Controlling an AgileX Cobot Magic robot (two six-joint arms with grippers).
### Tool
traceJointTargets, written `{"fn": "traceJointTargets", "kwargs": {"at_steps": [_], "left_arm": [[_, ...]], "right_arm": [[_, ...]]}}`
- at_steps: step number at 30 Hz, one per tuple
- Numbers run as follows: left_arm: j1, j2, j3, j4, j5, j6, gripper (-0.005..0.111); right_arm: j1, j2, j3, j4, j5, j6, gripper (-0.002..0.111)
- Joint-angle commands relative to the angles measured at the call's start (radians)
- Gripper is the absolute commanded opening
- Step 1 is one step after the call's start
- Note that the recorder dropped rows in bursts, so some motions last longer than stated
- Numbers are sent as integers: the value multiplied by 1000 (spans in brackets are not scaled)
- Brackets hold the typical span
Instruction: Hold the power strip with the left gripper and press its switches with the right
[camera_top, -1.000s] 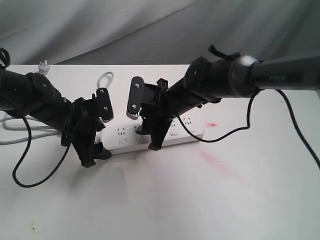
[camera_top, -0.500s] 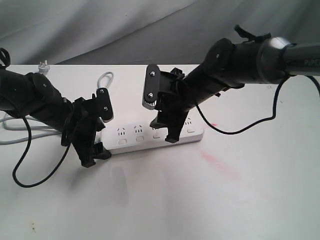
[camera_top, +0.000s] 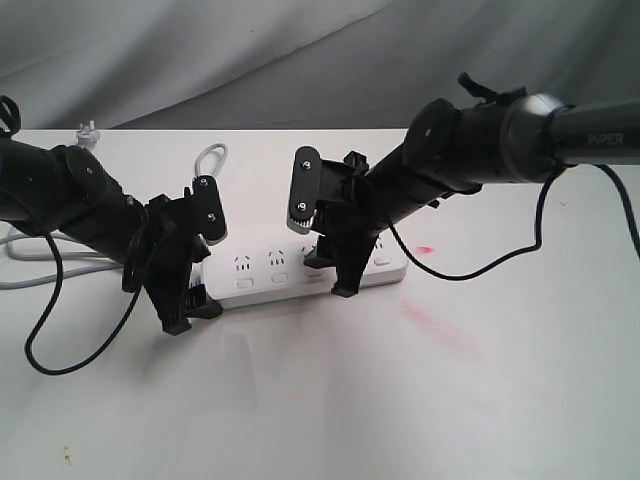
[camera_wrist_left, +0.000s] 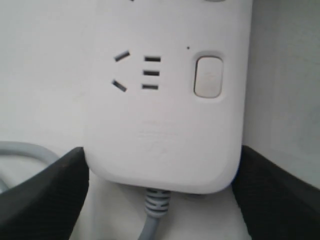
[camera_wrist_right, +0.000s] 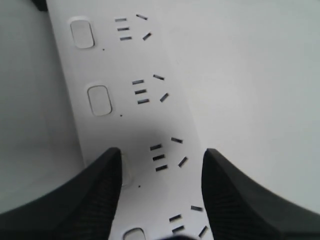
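Note:
The white power strip lies across the table's middle. My left gripper is shut on the strip's cord end, with a black finger against each side of the power strip. One switch shows beside the end socket there, and the grey cord leaves between the fingers. My right gripper is open and angled down over the strip's right half. In the right wrist view one of its fingers covers part of a switch, and two more switches show farther along.
The cord's loop and plug lie at the back left. Loose black cables hang off both arms. Red smears mark the table right of the strip. A grey cloth hangs behind.
My right gripper has shifted right along the strip, lifting on the way, and has come down again over a switch farther right. The left gripper and strip have not moved.

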Motion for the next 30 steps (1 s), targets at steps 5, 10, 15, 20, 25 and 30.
{"fn": "traceJointTargets", "kwargs": {"at_steps": [5, 10, 15, 20, 25, 30], "left_arm": [[2, 1, -2, 11, -18, 5, 65], [2, 1, -2, 11, -18, 5, 65], [2, 1, -2, 11, -18, 2, 65], [2, 1, -2, 11, -18, 2, 65], [2, 1, -2, 11, -18, 2, 65], [2, 1, -2, 11, -18, 5, 65]], "right_arm": [[-2, 17, 5, 10, -19, 4, 47], [-2, 23, 5, 14, -36, 4, 47], [-2, 42, 5, 30, -36, 4, 47], [0, 49, 5, 38, -30, 4, 47], [0, 49, 5, 38, -26, 4, 47], [0, 62, 5, 38, -3, 4, 47]]}}
